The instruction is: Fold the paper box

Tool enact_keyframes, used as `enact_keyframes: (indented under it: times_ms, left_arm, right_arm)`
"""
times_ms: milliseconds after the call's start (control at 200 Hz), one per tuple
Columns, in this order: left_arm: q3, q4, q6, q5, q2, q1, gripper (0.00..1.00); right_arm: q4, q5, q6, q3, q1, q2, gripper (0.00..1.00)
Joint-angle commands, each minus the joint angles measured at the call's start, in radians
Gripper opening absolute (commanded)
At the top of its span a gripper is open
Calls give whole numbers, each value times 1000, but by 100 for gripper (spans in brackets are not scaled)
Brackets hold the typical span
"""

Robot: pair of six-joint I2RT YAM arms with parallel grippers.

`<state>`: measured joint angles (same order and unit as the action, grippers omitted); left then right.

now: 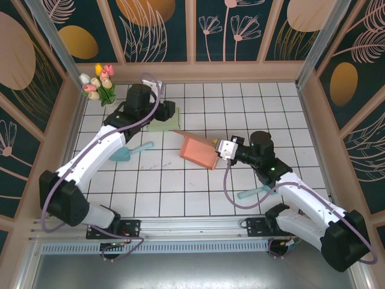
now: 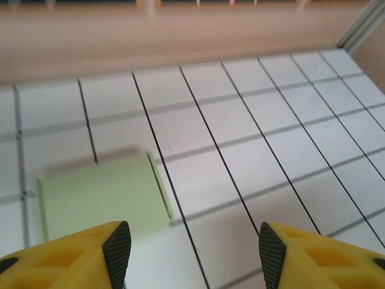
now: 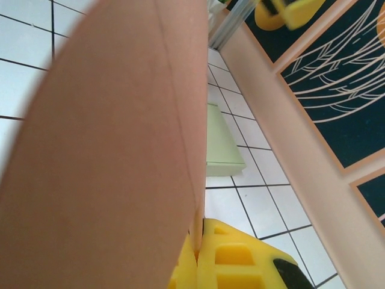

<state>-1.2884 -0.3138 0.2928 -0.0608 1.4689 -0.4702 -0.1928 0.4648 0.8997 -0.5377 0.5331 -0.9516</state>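
My right pincer point(image 1: 218, 149) is clamped tight on the edge of the pink paper box point(image 1: 200, 150). The box sits tilted near the middle of the tiled table point(image 1: 180, 198), at nine o'clock from that pincer. My left pincer point(image 2: 189, 247) stands open, holding nothing, above the green sheet point(image 2: 102, 192), at eleven o'clock from the box.

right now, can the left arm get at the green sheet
Probably yes: the green sheet lies flat just ahead of the open left gripper, with nothing between them.
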Motion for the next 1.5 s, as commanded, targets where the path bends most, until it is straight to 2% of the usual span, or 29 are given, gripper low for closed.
enact_keyframes:
  times_ms: [0, 285, 410, 636, 776, 971, 1211, 1331, 1496]
  left_arm:
    - [-29, -64, 173, -137, 19, 1, 60]
    - [147, 110, 406, -308, -31, 1, 59]
    - [181, 149, 462, -380, -27, -6, 59]
    - [230, 187, 524, -393, -62, -49, 59]
    - [274, 238, 593, -370, -83, -102, 60]
    - [311, 353, 683, -357, -81, -158, 60]
    - [375, 345, 595, -264, -30, -165, 53]
    - [458, 402, 586, -209, -23, -165, 52]
    - [537, 474, 606, -158, -29, -165, 48]
  right_arm:
    - [-88, -30, -14, 18, 8, 11, 0]
    - [-194, -29, -79, 37, 25, -48, 0]
    - [-216, -38, -88, 48, 29, -63, 0]
    - [-254, -109, -120, 54, 43, -97, 0]
    - [-305, -190, -130, 73, 62, -126, 0]
    - [-296, -227, -107, 83, 89, -164, 0]
    - [-238, -257, -29, 84, 127, -221, 2]
    - [-190, -314, 9, 71, 147, -261, 7]
    - [-62, -390, 45, 21, 169, -298, 25]
